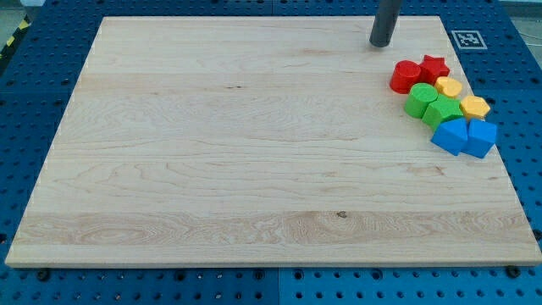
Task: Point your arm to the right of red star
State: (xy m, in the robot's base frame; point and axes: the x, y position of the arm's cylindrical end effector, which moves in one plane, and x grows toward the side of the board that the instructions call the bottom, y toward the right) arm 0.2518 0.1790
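Observation:
The red star point(434, 67) lies near the view's right edge of the wooden board point(254, 144), at the top of a tight cluster of blocks. A red round block point(405, 76) touches it on its left. My tip point(380, 43) is up and to the left of the red star, a short gap away, touching no block. Below the star lie two yellow blocks point(449, 86) point(475, 107), two green blocks point(419, 99) point(443, 111) and two blue blocks point(450, 135) point(480, 138).
A black and white marker tag point(467, 39) sits at the board's top right corner. Blue perforated table point(517, 93) surrounds the board. The board's right edge runs close to the yellow and blue blocks.

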